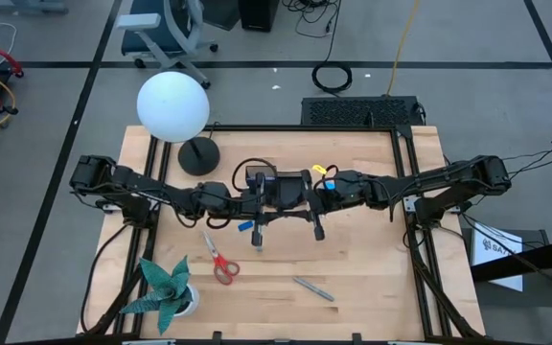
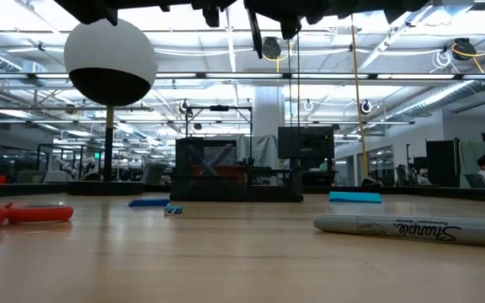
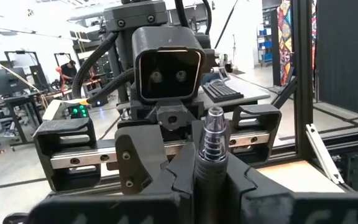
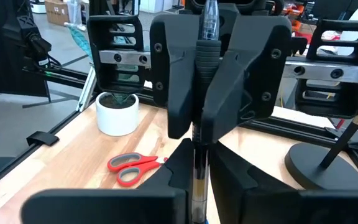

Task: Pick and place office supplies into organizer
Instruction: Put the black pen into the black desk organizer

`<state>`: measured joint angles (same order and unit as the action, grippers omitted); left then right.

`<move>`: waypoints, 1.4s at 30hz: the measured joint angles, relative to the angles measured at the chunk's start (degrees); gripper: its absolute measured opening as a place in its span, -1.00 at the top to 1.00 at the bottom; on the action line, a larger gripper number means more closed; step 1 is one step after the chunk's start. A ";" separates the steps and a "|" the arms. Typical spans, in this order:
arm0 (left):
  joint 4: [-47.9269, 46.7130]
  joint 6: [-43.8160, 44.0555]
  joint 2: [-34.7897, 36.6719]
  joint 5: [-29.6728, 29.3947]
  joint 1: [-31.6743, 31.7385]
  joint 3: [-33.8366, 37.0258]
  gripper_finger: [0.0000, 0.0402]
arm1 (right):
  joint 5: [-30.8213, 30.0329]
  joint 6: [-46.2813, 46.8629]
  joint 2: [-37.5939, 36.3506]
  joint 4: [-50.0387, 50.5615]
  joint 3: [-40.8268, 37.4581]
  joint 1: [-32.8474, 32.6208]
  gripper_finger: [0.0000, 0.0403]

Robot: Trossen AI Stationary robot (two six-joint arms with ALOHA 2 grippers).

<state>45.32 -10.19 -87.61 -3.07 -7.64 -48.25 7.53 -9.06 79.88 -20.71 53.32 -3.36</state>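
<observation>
A: Listing item one: pen [image 3: 214, 134], thin, with a clear ribbed end. Location?

B: In the air over the middle of the surface [image 1: 372, 278], standing roughly upright, between the two arms where they meet.

A: Left tool [image 3: 211, 180], condition?

B: Closed tight on the pen's barrel. Both of its fingers press against it.

A: Right tool [image 4: 196, 180]?

B: Directly opposite the left one, nose to nose with it. The same pen runs down its centre line. Whether it grips the pen or merely brackets it, I cannot tell.

A: Item two: organizer [image 2: 226, 168].

B: Black tray on the surface, under and just beyond the meeting arms, right of the lamp base. Its contents are hidden from above by the arms.

A: Remaining supplies on the surface?

B: Red-handled scissors [image 1: 220, 261], near and left of centre, lying flat. Grey marker [image 1: 312, 287], near and right of the scissors, lying at a slant, well apart from them. Small blue block [image 1: 244, 227], just near of the left arm's wrist.

A: Non-task fixtures?

B: Globe lamp [image 1: 172, 105], far left. Green paper plant [image 1: 166, 287] in a white pot, near left corner.
</observation>
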 joint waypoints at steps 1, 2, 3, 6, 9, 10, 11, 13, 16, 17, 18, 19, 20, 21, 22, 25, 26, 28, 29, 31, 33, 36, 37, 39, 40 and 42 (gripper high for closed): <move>0.02 0.17 0.02 0.00 0.00 0.00 0.85 | 0.00 0.00 0.00 0.00 0.00 0.00 0.79; 0.00 0.21 0.00 0.00 -0.02 0.00 0.85 | -0.02 0.00 0.00 0.01 0.00 0.00 0.75; -0.16 0.20 0.01 -0.02 -0.07 0.00 0.85 | 0.00 -0.02 -0.01 0.16 0.00 0.00 0.71; -0.25 0.34 0.00 -0.02 -0.16 0.00 0.85 | 0.02 -0.45 -0.02 0.20 0.00 -0.02 0.61; -1.15 1.90 0.95 -0.02 -0.17 0.00 0.85 | 0.03 -0.63 -0.02 0.32 0.00 -0.02 0.54; -1.31 2.63 1.43 -0.02 -0.17 0.00 0.85 | 0.03 -0.63 -0.02 0.38 0.00 -0.02 0.52; -1.17 3.42 1.70 -0.02 -0.17 -0.02 0.85 | 0.02 -0.71 -0.03 0.54 0.00 -0.02 0.50; -2.77 5.01 2.99 -0.02 -0.46 -0.02 0.85 | -0.20 -1.71 -0.62 1.83 0.00 -0.02 0.47; -3.91 7.33 5.03 -0.18 -1.19 -0.03 0.85 | -2.96 -4.69 -1.42 3.51 0.11 -0.06 0.45; -5.00 8.53 5.87 -0.22 -1.45 -0.08 0.85 | -4.39 -5.73 -2.09 5.17 0.07 -0.29 0.45; -6.66 9.87 6.63 -0.46 -1.73 -0.07 0.85 | -5.56 -6.95 -2.56 6.11 0.04 -0.57 0.45; -7.37 11.04 7.03 -0.93 -2.00 -0.04 0.85 | -6.62 -8.49 -2.92 6.22 0.05 -0.75 0.45; -7.87 11.50 7.36 -1.54 -2.27 -0.04 0.85 | -7.74 -10.38 -3.53 6.94 0.09 -1.10 0.45; -8.78 11.82 7.76 -1.94 -2.47 -0.04 0.85 | -8.59 -12.39 -4.23 8.40 0.09 -1.65 0.45; -9.32 12.10 8.11 -2.37 -2.80 -0.04 0.85 | -9.28 -14.45 -4.54 9.20 0.09 -2.23 0.44; -8.86 14.11 8.35 -3.03 -3.10 -0.04 0.85 | -11.40 -21.88 -4.59 10.00 0.09 -4.14 0.43; -8.86 14.92 8.35 -2.98 -3.10 -0.04 0.85 | -12.43 -24.57 -4.52 10.28 0.08 -5.01 0.42; -9.21 16.93 8.33 -3.01 -3.08 -0.04 0.85 | -14.95 -30.82 -4.37 10.28 0.07 -6.72 0.41; -9.27 17.96 8.19 -3.01 -3.04 -0.04 0.85 | -16.52 -34.04 -4.13 10.07 0.07 -7.71 0.40; -10.32 20.47 8.09 -3.00 -2.80 -0.04 0.85 | -20.05 -40.70 -3.96 10.64 0.07 -9.74 0.39; -11.11 23.68 8.06 -2.85 -2.53 -0.04 0.85 | -23.27 -47.63 -3.93 11.14 0.02 -12.15 0.36; -11.01 27.80 8.06 -2.20 -2.40 -0.02 0.85 | -27.83 -56.98 -3.93 11.01 0.02 -15.78 0.30; -10.97 29.00 8.06 -1.94 -2.40 -0.02 0.85 | -29.29 -60.01 -3.91 10.93 0.02 -16.87 0.27; -10.95 31.38 8.06 -1.88 -2.40 -0.02 0.85 | -31.60 -65.34 -3.91 10.38 0.02 -18.92 0.21; -10.95 32.94 8.06 -1.86 -2.40 -0.02 0.85 | -32.53 -67.76 -3.91 9.98 0.02 -19.71 0.18; -10.95 35.79 8.06 -1.86 -2.40 -0.02 0.85 | -34.12 -71.92 -3.61 8.78 0.02 -20.95 0.10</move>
<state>34.37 25.60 -79.55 -4.93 -10.04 -48.27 -26.59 -80.98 76.27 -11.93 53.34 -24.30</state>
